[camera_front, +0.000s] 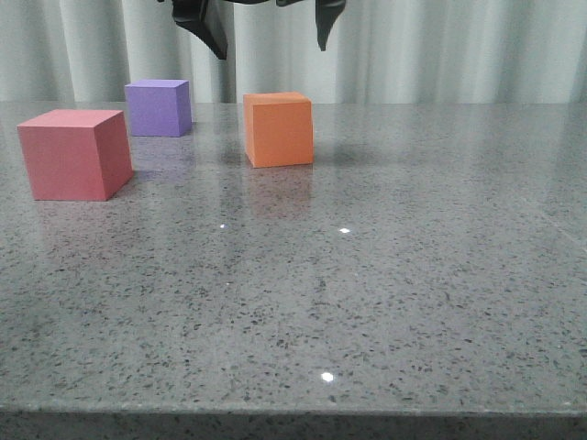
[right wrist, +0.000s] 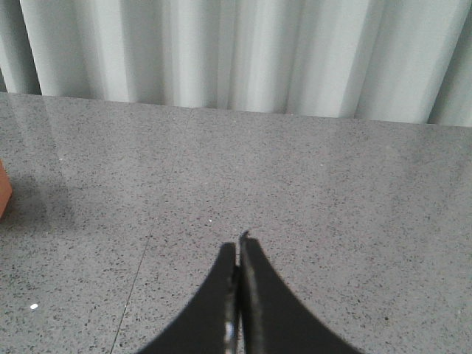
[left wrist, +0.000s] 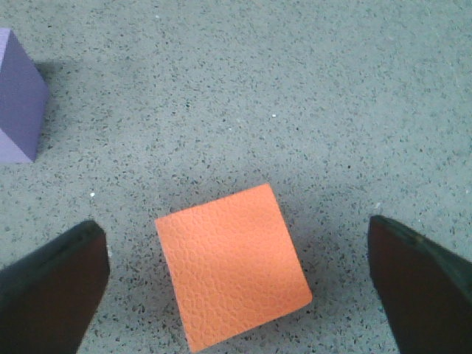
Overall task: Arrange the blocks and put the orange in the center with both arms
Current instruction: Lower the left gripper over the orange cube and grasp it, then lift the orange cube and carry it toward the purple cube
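The orange cube (camera_front: pixel 278 130) sits on the grey speckled table (camera_front: pixel 385 302), slightly turned. My left gripper (camera_front: pixel 272 50) hangs open above it, one finger to each side; in the left wrist view (left wrist: pixel 234 225) the orange cube (left wrist: pixel 232 269) lies between the wide-apart fingers, touching neither. The purple cube (camera_front: pixel 158 107) stands at the back left and also shows in the left wrist view (left wrist: pixel 18 103). The red-pink cube (camera_front: pixel 73 154) stands at the left, nearer the front. My right gripper (right wrist: pixel 238 247) is shut and empty over bare table; it is out of the front view.
A pale pleated curtain (camera_front: pixel 440 46) hangs behind the table's far edge. A sliver of the orange cube (right wrist: pixel 3 188) shows at the edge of the right wrist view. The table's front edge (camera_front: pixel 293 414) runs along the bottom of the front view.
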`<state>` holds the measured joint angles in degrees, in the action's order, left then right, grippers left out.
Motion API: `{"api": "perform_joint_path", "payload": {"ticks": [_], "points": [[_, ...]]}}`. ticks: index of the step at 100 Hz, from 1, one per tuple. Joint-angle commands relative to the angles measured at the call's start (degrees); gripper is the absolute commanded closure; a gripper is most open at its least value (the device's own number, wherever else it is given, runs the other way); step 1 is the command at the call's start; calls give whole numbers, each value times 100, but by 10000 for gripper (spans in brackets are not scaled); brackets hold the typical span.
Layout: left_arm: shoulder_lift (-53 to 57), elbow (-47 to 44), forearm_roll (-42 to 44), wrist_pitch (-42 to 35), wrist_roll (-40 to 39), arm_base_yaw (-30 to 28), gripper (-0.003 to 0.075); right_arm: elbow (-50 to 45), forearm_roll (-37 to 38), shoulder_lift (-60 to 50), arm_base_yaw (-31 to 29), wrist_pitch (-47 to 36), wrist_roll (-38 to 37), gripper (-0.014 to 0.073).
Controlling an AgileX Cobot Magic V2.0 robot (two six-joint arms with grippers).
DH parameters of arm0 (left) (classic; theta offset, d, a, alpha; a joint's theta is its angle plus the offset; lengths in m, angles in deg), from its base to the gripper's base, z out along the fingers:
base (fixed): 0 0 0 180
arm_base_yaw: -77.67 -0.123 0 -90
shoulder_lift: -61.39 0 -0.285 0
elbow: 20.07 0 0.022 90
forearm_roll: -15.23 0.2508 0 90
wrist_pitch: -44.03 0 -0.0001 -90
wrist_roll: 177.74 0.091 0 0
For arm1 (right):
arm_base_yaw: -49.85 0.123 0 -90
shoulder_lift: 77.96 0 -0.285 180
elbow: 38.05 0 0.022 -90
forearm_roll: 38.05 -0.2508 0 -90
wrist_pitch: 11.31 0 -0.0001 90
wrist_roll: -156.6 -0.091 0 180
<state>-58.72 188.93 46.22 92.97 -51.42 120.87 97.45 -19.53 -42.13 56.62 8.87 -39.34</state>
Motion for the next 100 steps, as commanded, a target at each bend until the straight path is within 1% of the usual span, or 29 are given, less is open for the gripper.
{"api": "perform_joint_path", "payload": {"ticks": [1,34,54,87,94,100], "points": [[290,198,227,-200,-131,20,50,150,102,75,-48,-464,22,662],[-54,198,241,-196,-156,20,50,150,102,75,-48,-464,22,662],[-285,206,469,-234,-550,8,50,150,102,75,-48,-464,22,662],[-522,206,484,-257,-549,8,50,150,102,75,-48,-464,22,662],[-522,206,497,-257,-549,8,69,150,102,75,-48,-464,22,662],[-522,206,563,-257,-549,8,119,150,102,75,-48,-464,22,662]]}}
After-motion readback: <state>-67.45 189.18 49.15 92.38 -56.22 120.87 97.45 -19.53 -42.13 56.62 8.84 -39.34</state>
